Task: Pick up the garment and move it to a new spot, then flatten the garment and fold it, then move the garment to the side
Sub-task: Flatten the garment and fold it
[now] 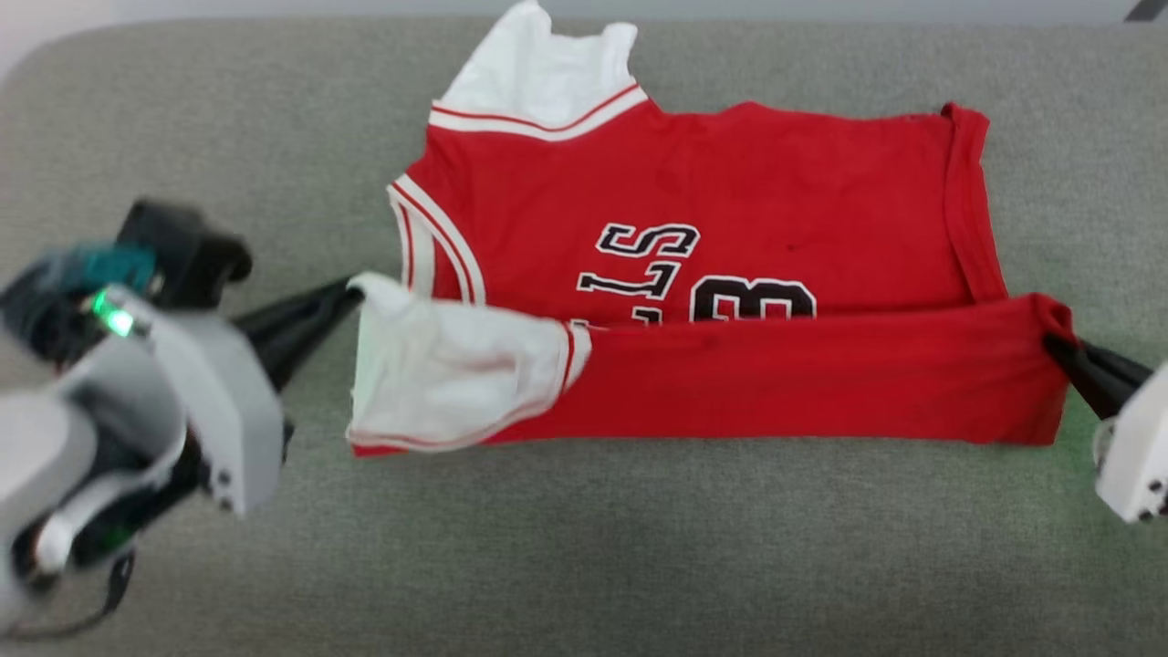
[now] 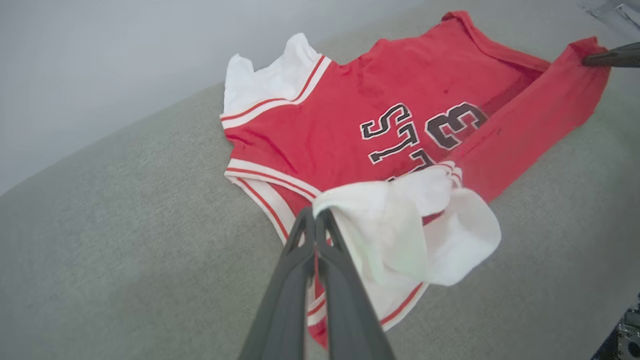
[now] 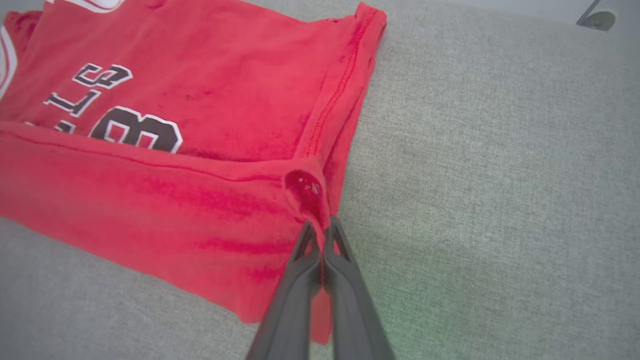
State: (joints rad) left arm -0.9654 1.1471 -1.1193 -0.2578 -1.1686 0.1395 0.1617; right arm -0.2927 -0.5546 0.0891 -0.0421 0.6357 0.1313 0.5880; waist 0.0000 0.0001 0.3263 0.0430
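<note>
My left gripper (image 1: 351,290) clamps the garment (image 1: 730,173) by a white sleeve, my right gripper (image 1: 1051,343) by a red hem corner. Open grey cushion (image 1: 639,547) lies outside both (the fold between hides half the lettering).

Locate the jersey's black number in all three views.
Head view: number just right of centre, partly under the garment's folded-over band.
Left wrist view: number upper right of centre.
Right wrist view: number at left, above the middle.
Shared landmark: red hem corner pinched by the shut right gripper, seen in all three.
</note>
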